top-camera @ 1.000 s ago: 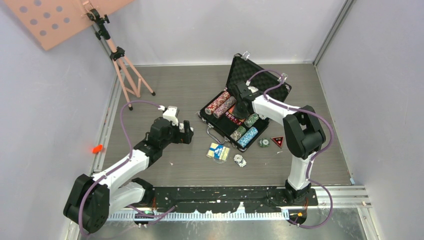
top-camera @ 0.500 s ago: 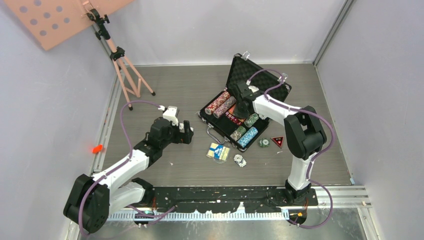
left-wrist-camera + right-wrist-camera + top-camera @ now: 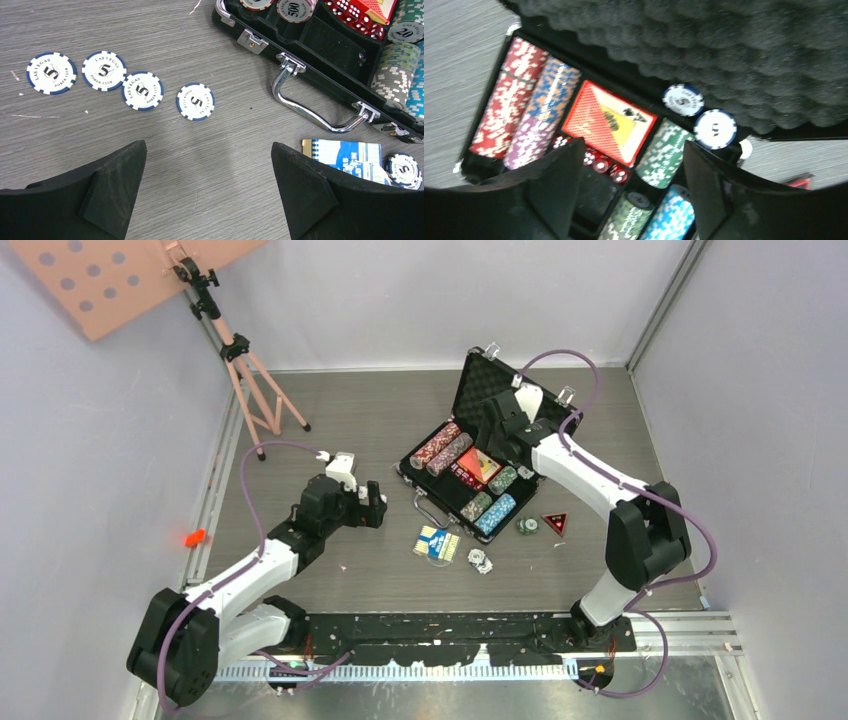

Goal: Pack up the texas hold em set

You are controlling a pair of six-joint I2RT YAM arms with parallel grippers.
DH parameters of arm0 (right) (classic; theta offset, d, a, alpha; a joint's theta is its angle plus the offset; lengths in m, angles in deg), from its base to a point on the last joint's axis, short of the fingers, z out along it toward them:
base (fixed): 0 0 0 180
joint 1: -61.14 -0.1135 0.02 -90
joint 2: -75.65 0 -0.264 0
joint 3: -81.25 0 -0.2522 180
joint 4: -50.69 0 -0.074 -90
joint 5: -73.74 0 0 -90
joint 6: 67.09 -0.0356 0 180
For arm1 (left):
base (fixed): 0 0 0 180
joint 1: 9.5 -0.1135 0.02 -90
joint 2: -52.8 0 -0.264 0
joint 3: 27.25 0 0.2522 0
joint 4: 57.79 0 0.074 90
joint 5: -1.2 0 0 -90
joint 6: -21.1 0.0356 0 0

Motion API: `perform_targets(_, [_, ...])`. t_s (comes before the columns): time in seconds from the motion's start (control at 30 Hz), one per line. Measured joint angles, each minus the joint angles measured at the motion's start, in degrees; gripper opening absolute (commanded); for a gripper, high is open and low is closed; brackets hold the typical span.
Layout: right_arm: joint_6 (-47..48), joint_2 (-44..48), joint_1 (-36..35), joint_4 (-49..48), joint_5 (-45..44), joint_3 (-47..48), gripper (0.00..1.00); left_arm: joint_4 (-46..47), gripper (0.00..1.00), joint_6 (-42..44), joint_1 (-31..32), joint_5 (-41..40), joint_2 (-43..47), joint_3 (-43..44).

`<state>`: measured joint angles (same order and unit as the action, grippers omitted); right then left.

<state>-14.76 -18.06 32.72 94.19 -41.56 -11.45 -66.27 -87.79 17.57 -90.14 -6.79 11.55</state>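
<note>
A grey wood-grain table (image 3: 350, 420) walled by pale lilac panels carries the set, and a pink tripod (image 3: 250, 380) stands near its far left corner. The black briefcase (image 3: 478, 385) lies open right of the table's centre, toward the far edge. Its foam-lined lid is raised on the far side and its chrome handle (image 3: 320, 107) faces the near edge. In the tray, red and purple chip rows (image 3: 519, 105) fill the left end and green and teal chip rows (image 3: 664, 150) the right end. Between them sits the red card deck (image 3: 609, 120) with the small red dice (image 3: 601, 165) just beside it. Two blue-and-white chips (image 3: 682, 99) lie flat at the tray's far edge under the lid's foam. The right gripper (image 3: 631, 149) hangs over the tray, its fingers spread wide with nothing between them. The left gripper (image 3: 208, 146), likewise spread and empty, hovers low over the table left of the case, above four loose "5" chips (image 3: 142, 90) lying flat in a rough line. Between the handle and the near edge lies the blue card deck (image 3: 345, 155) with another chip (image 3: 404, 170) just beside it. A greenish chip (image 3: 527, 526) and a red triangular piece (image 3: 555, 523) lie just off the tray's right end.
</note>
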Motion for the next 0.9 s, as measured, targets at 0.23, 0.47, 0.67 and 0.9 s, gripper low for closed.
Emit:
perform_targets(0.23, [-2.49,-0.96,0.00,-0.74,-10.71,-3.32,0.81,0.00,1.00,0.00,0.00,0.09,0.00,0.00])
perform_targets(0.47, [-8.44,-6.19,0.00,-2.10,-16.74,-4.13,0.76,0.00,1.00,0.00,0.00,0.17,0.00,0.00])
perform_targets(0.67, [-12.57,-9.62,0.00,-3.28,-19.76,-4.13,0.75,0.00,1.00,0.00,0.00,0.35,0.00,0.00])
perform_targets(0.9, [-14.10,-12.83,0.00,-4.72,-22.03,-3.69,0.69,0.00,1.00,0.00,0.00,0.37,0.00,0.00])
